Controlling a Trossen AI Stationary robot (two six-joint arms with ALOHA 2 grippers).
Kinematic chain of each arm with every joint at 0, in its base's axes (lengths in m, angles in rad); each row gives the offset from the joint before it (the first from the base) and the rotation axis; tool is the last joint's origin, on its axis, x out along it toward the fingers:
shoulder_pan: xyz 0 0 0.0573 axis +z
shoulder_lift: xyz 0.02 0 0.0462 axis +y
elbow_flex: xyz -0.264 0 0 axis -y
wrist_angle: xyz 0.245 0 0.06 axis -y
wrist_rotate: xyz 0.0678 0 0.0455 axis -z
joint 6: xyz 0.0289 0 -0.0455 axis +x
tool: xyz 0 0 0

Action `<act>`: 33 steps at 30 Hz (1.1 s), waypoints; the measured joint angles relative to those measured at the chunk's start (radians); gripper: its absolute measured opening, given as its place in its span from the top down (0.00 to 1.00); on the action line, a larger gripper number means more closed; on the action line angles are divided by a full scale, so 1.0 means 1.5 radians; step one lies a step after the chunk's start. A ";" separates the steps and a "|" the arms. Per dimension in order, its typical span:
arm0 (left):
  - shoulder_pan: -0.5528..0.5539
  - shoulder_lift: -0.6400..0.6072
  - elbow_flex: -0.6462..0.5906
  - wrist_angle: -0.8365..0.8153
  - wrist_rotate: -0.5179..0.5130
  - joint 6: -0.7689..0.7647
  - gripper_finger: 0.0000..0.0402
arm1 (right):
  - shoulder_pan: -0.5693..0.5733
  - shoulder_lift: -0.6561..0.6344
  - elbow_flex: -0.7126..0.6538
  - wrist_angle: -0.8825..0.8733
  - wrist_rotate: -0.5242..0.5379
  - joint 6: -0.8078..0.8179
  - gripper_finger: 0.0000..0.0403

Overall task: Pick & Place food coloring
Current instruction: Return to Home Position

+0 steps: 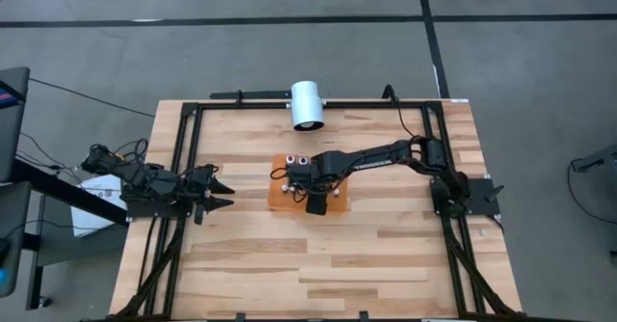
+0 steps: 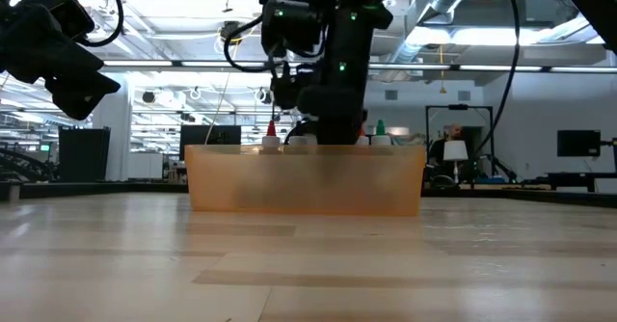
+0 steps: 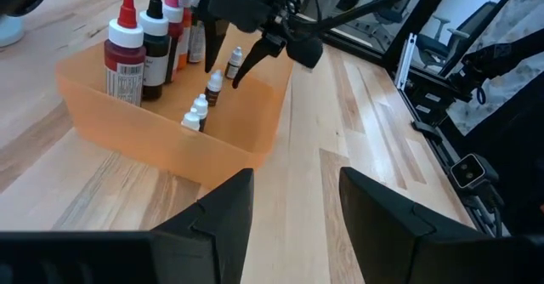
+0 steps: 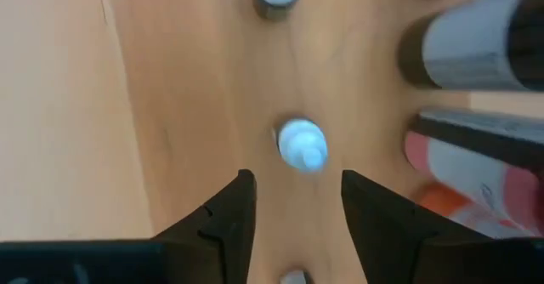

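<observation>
The small food coloring bottles [image 3: 214, 88] are standing upright inside the orange tray [image 3: 170, 152], which sits about mid-table, a bit toward the far edge. The right gripper [image 1: 316, 203] hangs low over the tray with its fingers partly open, holding nothing, and one pale cap sits right under the gap. The left gripper [image 1: 220, 193] is parked at the table's left edge, also partly open. Looks to me like only the retreat home is left. I'd go straight up first with the fingers kept apart. Only swing toward the right edge once it's clear of the taller bottles [image 3: 126, 50] in the tray, or a cap gets clipped.
</observation>
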 joint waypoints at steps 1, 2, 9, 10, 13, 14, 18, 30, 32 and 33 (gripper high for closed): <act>0.000 0.000 0.000 0.000 0.000 0.000 0.58 | 0.000 0.000 0.008 -0.014 0.000 0.000 0.60; 0.000 0.000 0.000 0.000 0.000 0.000 0.58 | 0.001 0.000 0.015 -0.024 0.000 0.000 0.60; 0.000 0.000 0.000 0.000 0.000 0.000 0.58 | 0.023 -0.030 0.106 -0.110 0.008 -0.005 0.63; 0.000 0.000 0.000 0.000 0.000 0.000 0.58 | 0.027 -0.043 0.110 -0.125 0.018 -0.005 0.63; 0.000 0.000 0.000 0.001 0.000 0.000 0.58 | 0.033 -0.094 0.113 -0.110 0.067 -0.005 0.64; 0.000 0.000 0.000 0.001 0.000 0.000 0.58 | 0.034 -0.114 0.109 -0.122 0.081 -0.005 0.64; 0.000 0.001 0.000 0.000 -0.003 -0.011 0.58 | 0.035 -0.187 0.074 -0.108 0.098 -0.005 0.63; 0.000 -0.001 0.000 0.019 0.009 -0.008 0.58 | 0.047 -0.432 -0.252 0.133 0.067 0.074 0.64; 0.000 -0.001 0.000 0.045 0.027 0.030 0.58 | 0.055 -0.471 -0.303 0.162 0.068 0.083 0.64; 0.000 -0.001 0.000 0.058 0.037 0.047 0.58 | 0.058 -0.492 -0.328 0.176 0.068 0.088 0.64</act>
